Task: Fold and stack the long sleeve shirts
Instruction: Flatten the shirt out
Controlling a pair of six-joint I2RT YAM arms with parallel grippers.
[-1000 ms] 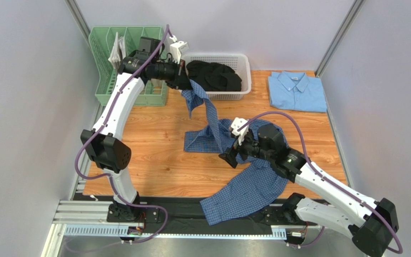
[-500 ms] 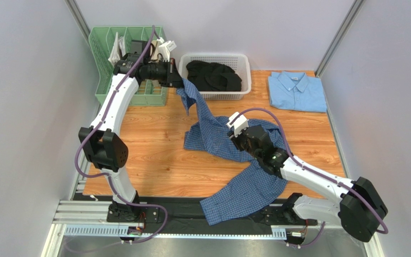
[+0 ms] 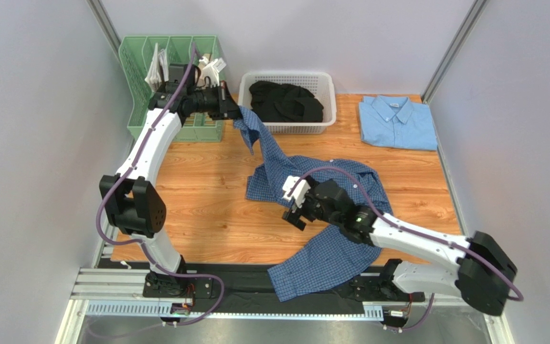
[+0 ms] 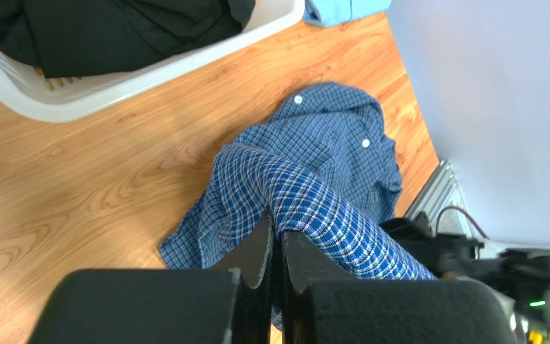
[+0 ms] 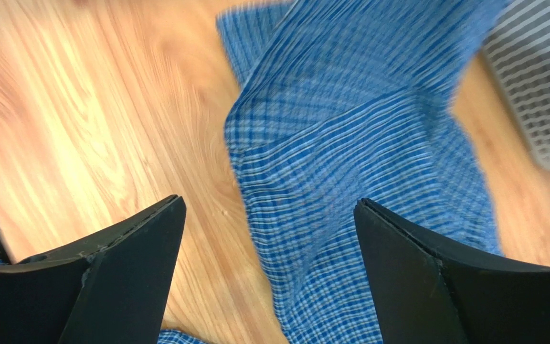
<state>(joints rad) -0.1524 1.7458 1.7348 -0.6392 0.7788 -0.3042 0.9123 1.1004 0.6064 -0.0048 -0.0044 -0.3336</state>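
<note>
1. Since the earlier frame, the right gripper [image 3: 292,213] has moved lower, still over the dark blue checked shirt [image 3: 332,254]. The left gripper [image 3: 236,113] has drawn slightly toward the green rack [image 3: 133,79].
2. The left arm reaches far, jaws pressed together, pinching a raised end of the checked shirt. The right arm stretches low and leftward, jaws spread, holding nothing.
3. The checked shirt lies crumpled mid-table [image 3: 199,208], its long axis running from the far-left pinch to the near edge.
4. The light blue shirt [image 3: 398,123] lies folded at far right, collar pointing away.

walls: plain pale grey panels [image 3: 34,143] on three sides, metal post [image 3: 102,21] in a back corner | table [image 3: 206,208]: orange-brown wood grain | near edge: aluminium rail [image 3: 106,283] | back left: green plastic rack [image 3: 206,132] | back centre: white slatted basket [image 3: 306,127] | light: even, soft
</note>
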